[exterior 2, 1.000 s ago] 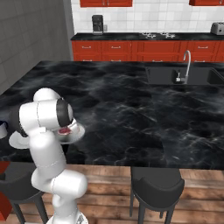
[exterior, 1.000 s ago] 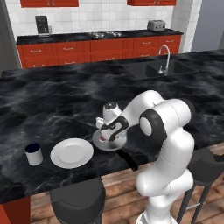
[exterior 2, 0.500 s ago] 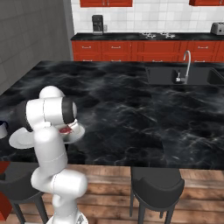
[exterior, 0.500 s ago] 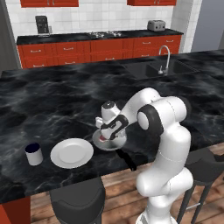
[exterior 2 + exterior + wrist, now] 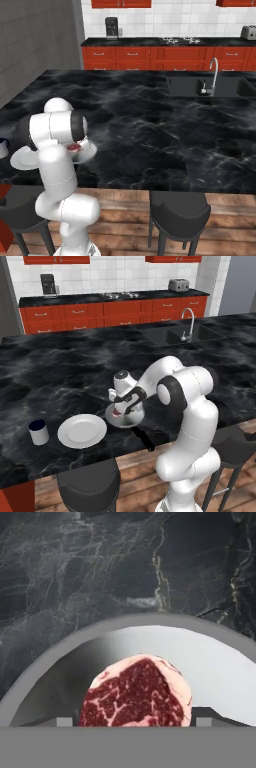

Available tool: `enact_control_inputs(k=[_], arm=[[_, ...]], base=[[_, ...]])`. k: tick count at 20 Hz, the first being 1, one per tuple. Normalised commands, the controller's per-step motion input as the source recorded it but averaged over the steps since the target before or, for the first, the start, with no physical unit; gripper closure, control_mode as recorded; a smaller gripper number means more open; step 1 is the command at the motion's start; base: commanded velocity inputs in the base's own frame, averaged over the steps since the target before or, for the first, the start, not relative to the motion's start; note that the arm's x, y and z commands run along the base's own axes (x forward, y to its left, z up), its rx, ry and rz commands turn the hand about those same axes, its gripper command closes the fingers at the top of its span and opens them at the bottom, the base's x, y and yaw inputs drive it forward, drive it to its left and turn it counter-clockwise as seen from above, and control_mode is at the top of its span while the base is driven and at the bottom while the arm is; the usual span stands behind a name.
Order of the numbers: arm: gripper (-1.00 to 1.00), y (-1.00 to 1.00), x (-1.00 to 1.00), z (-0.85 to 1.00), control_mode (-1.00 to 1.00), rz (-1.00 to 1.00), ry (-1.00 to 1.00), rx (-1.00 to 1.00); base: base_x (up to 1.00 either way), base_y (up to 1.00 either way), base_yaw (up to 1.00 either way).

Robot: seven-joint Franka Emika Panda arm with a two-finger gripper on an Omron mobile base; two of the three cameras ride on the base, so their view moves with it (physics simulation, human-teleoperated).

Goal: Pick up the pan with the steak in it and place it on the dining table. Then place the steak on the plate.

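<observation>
Steak (image 5: 137, 692): I judged it soft, slick; best pinched across its edges.
Pan (image 5: 60, 662): sat on the table (image 5: 75, 366).
End effector (image 5: 119, 409): fingers straddled the steak; grip unclear.

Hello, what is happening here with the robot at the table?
The robot arm reaches down over the pan, which already sits on the dining table beside the white plate. Its gripper is low over the steak, which lies in the pan. The fingers flank the meat, but a grip cannot be confirmed. The plate holds nothing yet, and a small white cup stands next to it.
</observation>
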Motion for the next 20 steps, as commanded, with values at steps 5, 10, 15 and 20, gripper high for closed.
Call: enact_control_inputs(k=[5,10,15,20], arm=[[1.0,-0.05,-0.06,0.38,-1.0,-0.02,0.02,0.03],[1.0,-0.3,-0.52,0.53,-1.0,0.0,0.0,0.09],[1.0,-0.26,-0.86,0.46,-1.0,0.08,-0.05,0.12],[1.0,0.3,-0.28,0.36,-1.0,0.13,-0.03,0.07]], base=[[0.0,0.0,0.0],[0.0,0.0,0.0],[0.0,0.0,0.0],[0.0,0.0,0.0]])
